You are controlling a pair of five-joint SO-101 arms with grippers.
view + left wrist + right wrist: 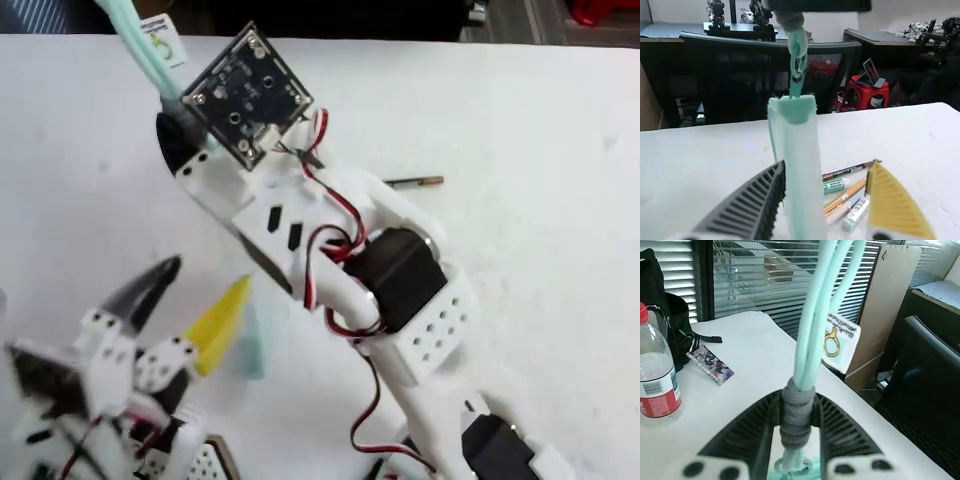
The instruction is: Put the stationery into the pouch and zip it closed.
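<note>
White arms, black-and-yellow left end effector

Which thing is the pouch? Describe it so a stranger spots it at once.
On the white table, find the left gripper with one black and one yellow jaw; the pouch is upright between those jaws. It is tall, narrow and mint-green, its strap held from above by the right gripper, while the pens lie flat behind it.
</note>
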